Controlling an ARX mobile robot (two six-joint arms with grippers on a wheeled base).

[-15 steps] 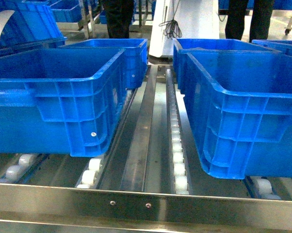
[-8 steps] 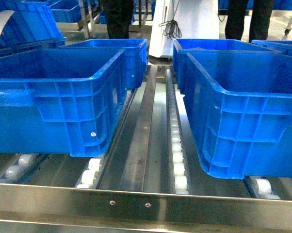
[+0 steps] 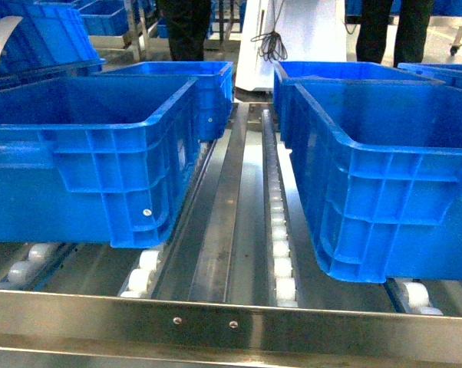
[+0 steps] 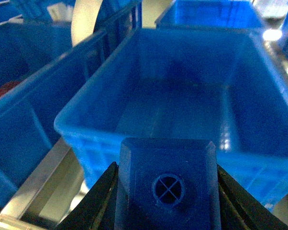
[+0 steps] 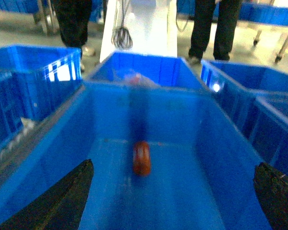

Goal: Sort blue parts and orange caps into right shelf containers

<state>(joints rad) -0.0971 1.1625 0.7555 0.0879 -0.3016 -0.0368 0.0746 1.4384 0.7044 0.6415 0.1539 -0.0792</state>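
Cap (image 5: 142, 158) beyond open right hand (image 5: 172, 191)

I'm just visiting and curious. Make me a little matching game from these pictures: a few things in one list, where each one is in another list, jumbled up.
Things:
1. small bright-blue plastic block
2. small orange cylinder cap
3. right claw
4. row of white rollers

Places or states:
A. lying on the floor of a large blue plastic crate
B. gripped in the left claw
C. running along the metal rack between the crates
D. open and empty

Pairs: 1-B, 2-A, 3-D, 4-C
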